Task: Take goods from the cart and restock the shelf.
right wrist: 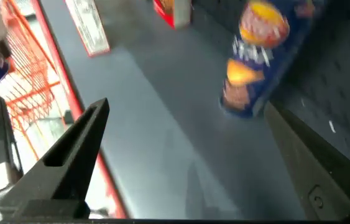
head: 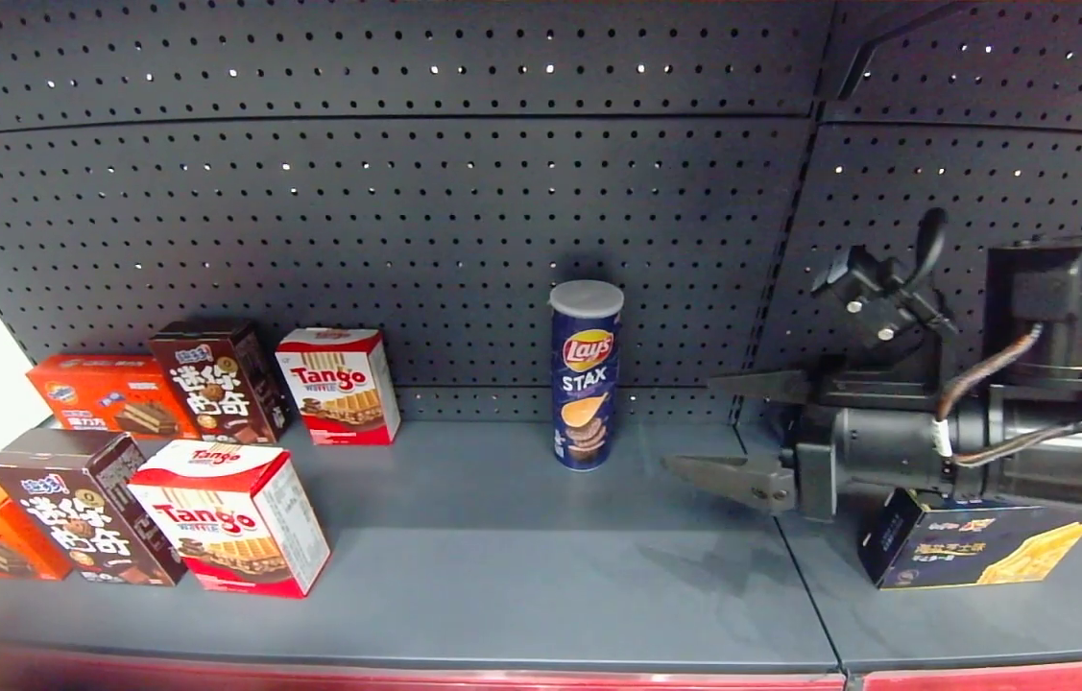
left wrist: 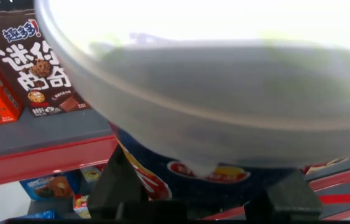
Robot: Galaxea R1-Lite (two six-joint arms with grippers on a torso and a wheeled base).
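Restocking under way: in the head view, snack boxes in two rows crowd the nine o'clock end of the grey shelf (head: 502, 566). There are orange boxes (head: 104, 392), brown boxes (head: 219, 379) and red-and-white wafer boxes (head: 339, 384), one of each at the back and one nearer the front lip. Near the middle, toward twelve o'clock against the pegboard back (head: 406, 211), a blue chip can (head: 586, 374) stands upright with its lid on, well apart from the boxes. At three o'clock from it the right gripper (head: 689, 425) hangs level, jaws spread wide and holding nothing, tips aimed at the can and just short of it. A dark blue box (head: 973, 547) lies flat on the shelf under that arm. The right wrist view catches the orange wire cart (right wrist: 32, 81) out beyond the shelf lip. The left gripper (left wrist: 202, 194) is clamped on a second chip can (left wrist: 193, 177), a finger either side and its pale lid (left wrist: 224, 93) close to the camera. It is held out in front of the shelf's red lip (left wrist: 44, 158), at the end where the boxes stand.

The step in hand appears to be grasping the standing can with the right gripper, while the left holds the second one still. That calls for bringing the open jaws in around the standing can and closing them on it, without knocking it over.
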